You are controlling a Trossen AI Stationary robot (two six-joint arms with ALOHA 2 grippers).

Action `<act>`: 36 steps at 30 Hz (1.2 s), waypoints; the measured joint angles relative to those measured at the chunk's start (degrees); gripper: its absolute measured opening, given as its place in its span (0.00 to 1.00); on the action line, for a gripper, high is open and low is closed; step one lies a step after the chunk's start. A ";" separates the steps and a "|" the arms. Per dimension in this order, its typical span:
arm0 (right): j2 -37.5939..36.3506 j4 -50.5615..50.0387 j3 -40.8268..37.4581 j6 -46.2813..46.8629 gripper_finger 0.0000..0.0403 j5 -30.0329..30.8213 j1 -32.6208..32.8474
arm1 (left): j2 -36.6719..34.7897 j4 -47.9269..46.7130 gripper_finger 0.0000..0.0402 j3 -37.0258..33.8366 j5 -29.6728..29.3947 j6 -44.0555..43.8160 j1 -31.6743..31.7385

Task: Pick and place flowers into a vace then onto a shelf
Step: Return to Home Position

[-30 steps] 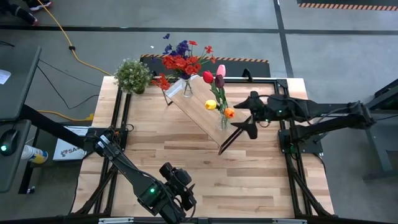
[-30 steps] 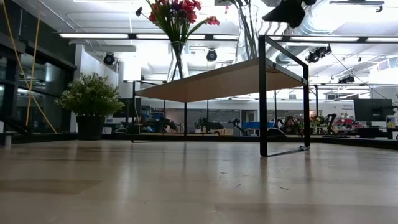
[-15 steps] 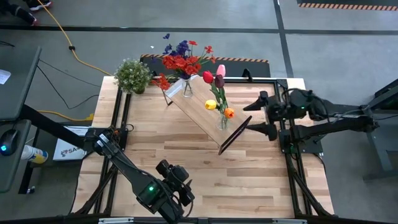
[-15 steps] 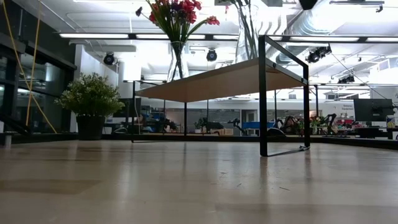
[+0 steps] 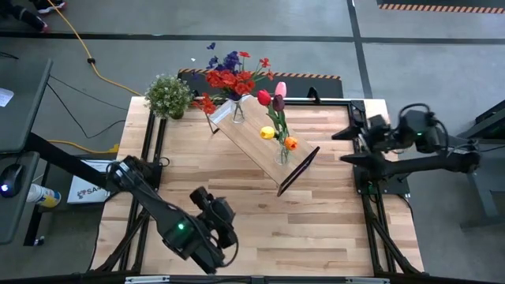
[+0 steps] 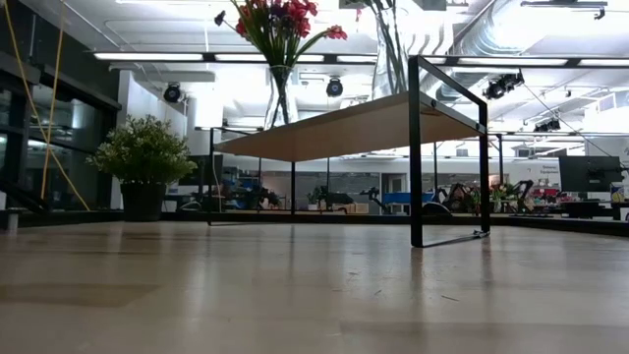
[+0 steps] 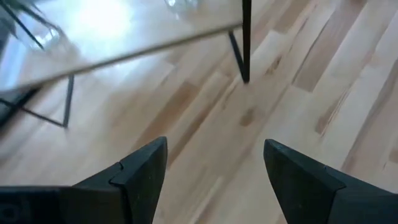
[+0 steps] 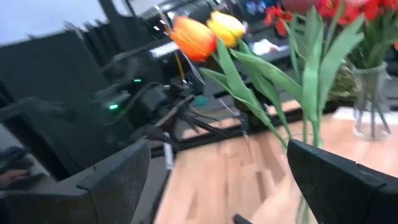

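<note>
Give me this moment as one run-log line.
tulip vase, red-spray vase: on shelf | left end effector: open, over table | right end effector: open, over table's right side

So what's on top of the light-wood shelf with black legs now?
Two clear glass vases stand on the light-wood shelf: the red-and-purple spray vase at its far end, the tulip vase at its near end. In the low view the board hides their bases.

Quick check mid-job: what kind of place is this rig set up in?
Probably a robotics lab or industrial workshop: bare ceiling ducts and strip lights overhead, and a concrete floor marked with striped hazard tape.
</note>
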 joint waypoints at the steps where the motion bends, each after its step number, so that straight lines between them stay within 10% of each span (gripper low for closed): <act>1: -0.92 0.02 0.00 0.02 0.91 -0.68 0.00 | -0.97 -0.05 0.75 0.00 -0.37 1.17 0.25; 20: -12.82 -8.38 0.02 -1.57 0.91 -2.37 0.00 | -16.48 0.20 0.75 -0.78 -5.52 16.83 0.75; 36: -20.51 -9.92 0.02 -3.85 0.91 -1.63 0.00 | -35.52 1.69 0.74 -33.73 -6.31 -6.12 0.29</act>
